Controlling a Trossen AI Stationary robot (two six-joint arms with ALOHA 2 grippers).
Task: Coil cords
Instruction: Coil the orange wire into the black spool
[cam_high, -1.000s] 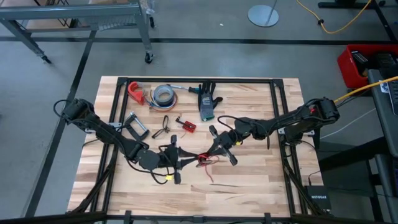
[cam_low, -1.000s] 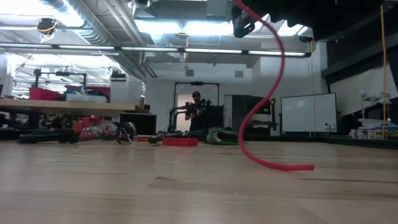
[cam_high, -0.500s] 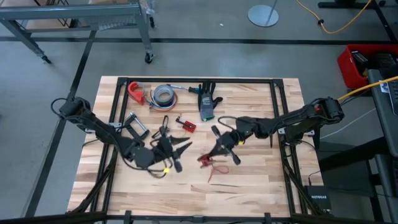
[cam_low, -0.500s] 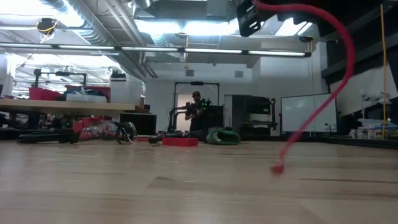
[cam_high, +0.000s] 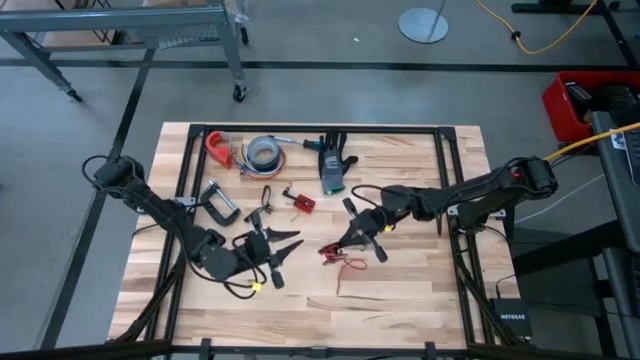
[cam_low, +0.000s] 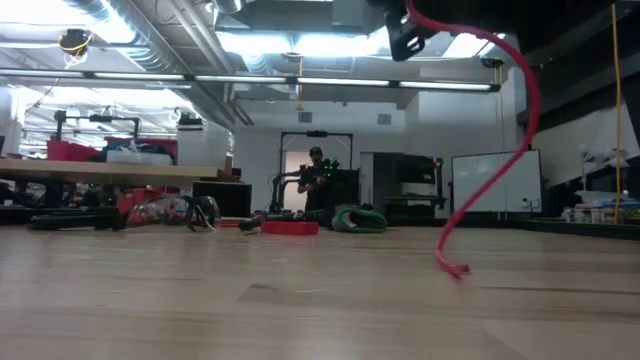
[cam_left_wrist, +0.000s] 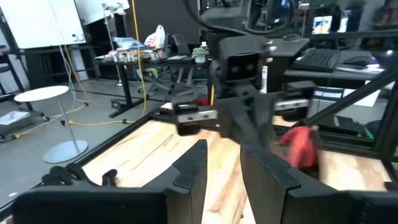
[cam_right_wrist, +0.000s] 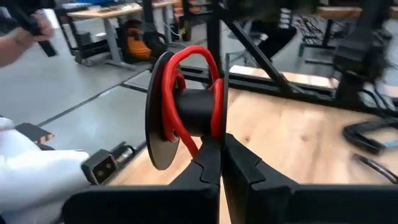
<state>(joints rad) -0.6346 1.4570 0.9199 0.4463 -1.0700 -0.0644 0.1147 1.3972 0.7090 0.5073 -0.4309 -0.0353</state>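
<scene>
- The rim of a spool is pinched in the clenched right gripper (cam_high: 352, 240) mid-tabletop, the red cord wound around the spool (cam_right_wrist: 186, 112), probably so it coils neatly.
- The left gripper (cam_high: 272, 252) is parted, holding nothing, also mid-tabletop.

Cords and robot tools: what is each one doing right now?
Cords: red lead partly wound on a small spool, its loose end dangling to the table.
Right tool: shut on the rim of the spool.
Left tool: open, empty, beside the cords.
</scene>
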